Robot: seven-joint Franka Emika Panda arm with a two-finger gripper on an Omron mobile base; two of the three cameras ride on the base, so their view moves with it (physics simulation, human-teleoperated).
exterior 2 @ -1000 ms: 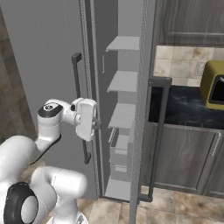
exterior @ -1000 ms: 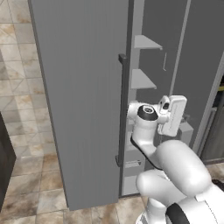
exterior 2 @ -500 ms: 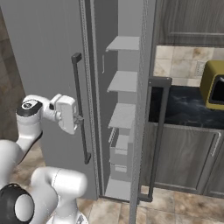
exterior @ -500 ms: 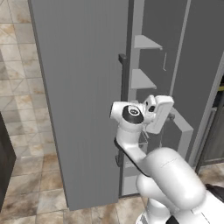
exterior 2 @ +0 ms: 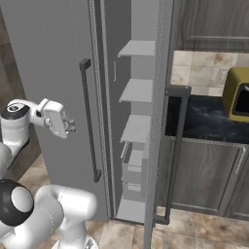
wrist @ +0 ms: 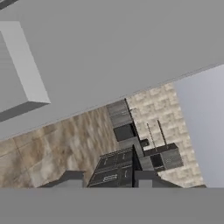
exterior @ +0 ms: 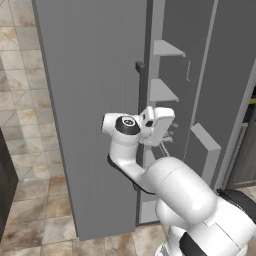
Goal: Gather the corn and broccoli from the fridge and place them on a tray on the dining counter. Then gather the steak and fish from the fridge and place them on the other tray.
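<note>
Beside the tall matte grey fridge (exterior 2: pixel 58 73), right door open and shelves bare, the gripper (exterior 2: pixel 68 127) carries nothing, fingers' spread untellable; everything remains.

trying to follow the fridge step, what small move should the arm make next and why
Probably swing the gripper back toward the opening of the fridge and reach inside. It hangs free in front of the left door, apart from the dark handle, holding nothing. The gap shows pale shelves, and I cannot see the corn or broccoli yet.
</note>
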